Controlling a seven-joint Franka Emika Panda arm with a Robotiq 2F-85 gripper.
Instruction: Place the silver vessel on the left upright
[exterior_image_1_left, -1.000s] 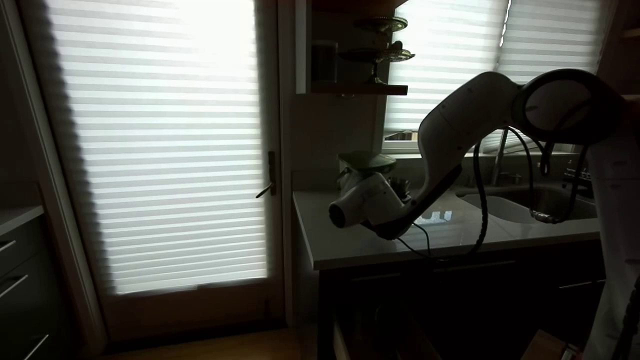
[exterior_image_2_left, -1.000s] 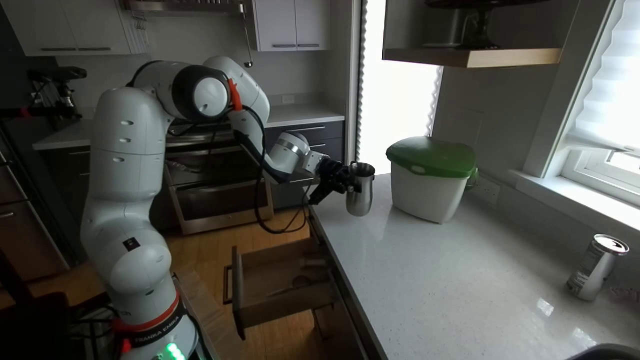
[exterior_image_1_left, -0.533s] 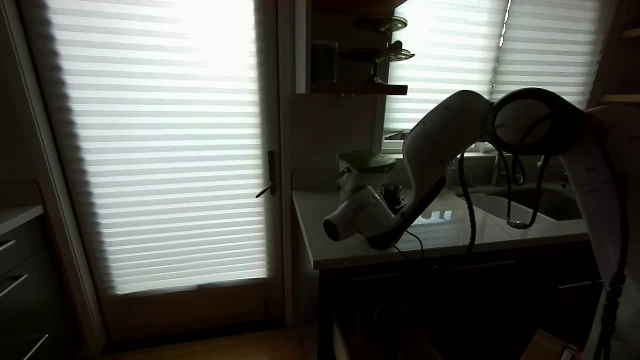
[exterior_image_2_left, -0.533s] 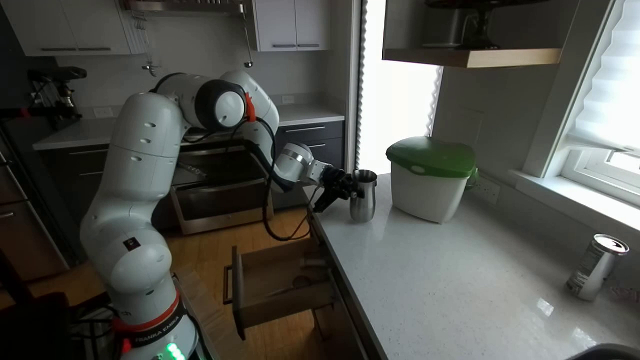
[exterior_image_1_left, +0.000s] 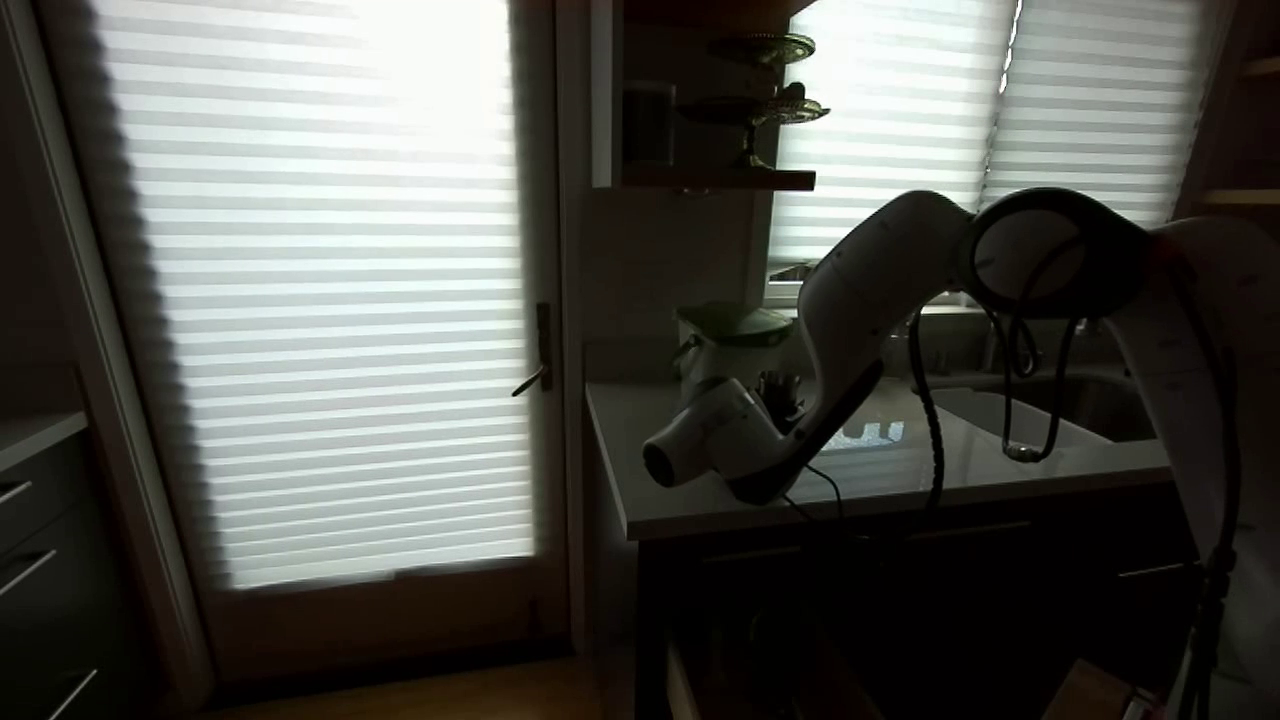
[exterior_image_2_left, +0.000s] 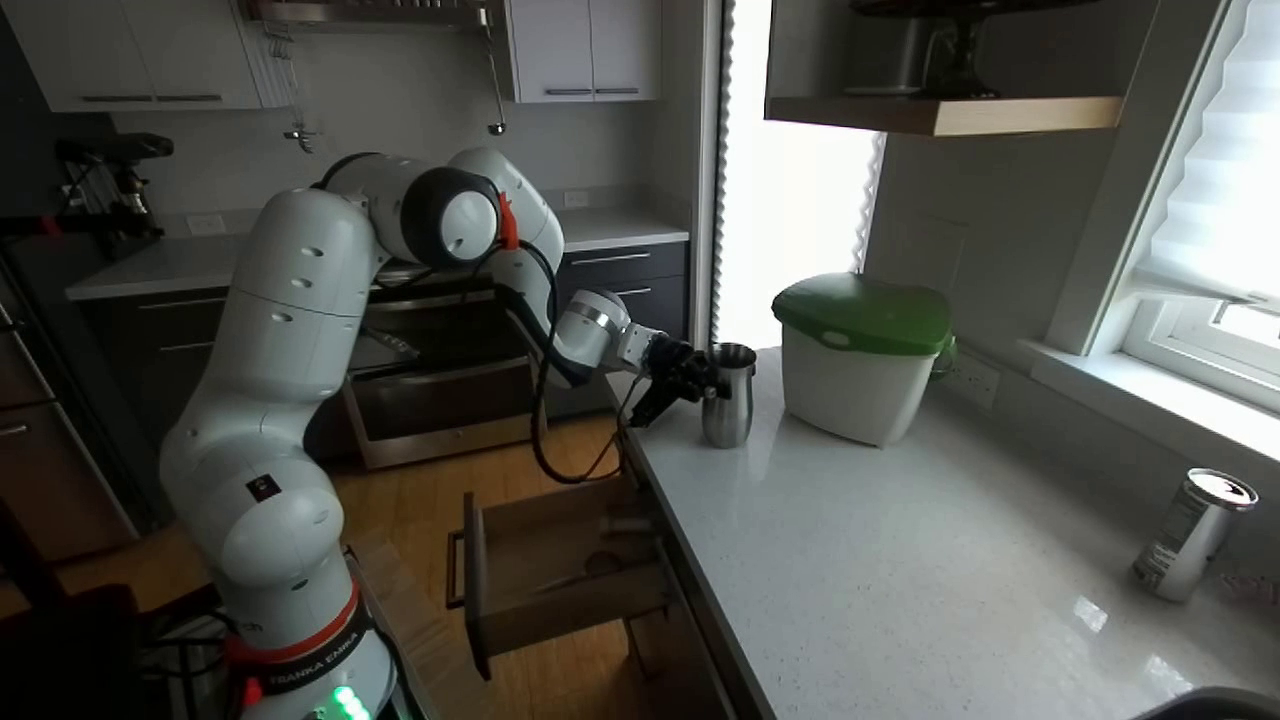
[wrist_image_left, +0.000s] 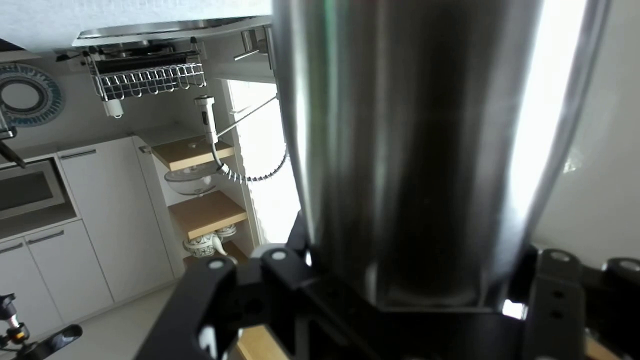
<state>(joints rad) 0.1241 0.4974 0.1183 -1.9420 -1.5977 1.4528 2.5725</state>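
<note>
The silver vessel (exterior_image_2_left: 728, 408) is a tall, rounded metal cup. It stands upright with its open rim up, over the light counter (exterior_image_2_left: 850, 560) near its far end. Its base is at or just above the counter; I cannot tell if it touches. My gripper (exterior_image_2_left: 716, 386) comes from the side and is shut around the vessel's body. In the wrist view the vessel (wrist_image_left: 420, 150) fills the middle, with a black finger on each side of it. In an exterior view the gripper (exterior_image_1_left: 778, 396) is a dark shape behind the arm, and the vessel cannot be made out there.
A white bin with a green lid (exterior_image_2_left: 862, 350) stands close beside the vessel. A metal can (exterior_image_2_left: 1192, 535) stands farther along the counter. An open drawer (exterior_image_2_left: 560, 575) juts out below the counter edge. A wooden shelf (exterior_image_2_left: 945, 115) hangs above. A sink (exterior_image_1_left: 1105, 405) is set in the counter.
The arm has lowered and moved slightly toward the bin, carrying the vessel down to counter level. In the last half second the motion is very small. The gripper stays shut on the vessel.
</note>
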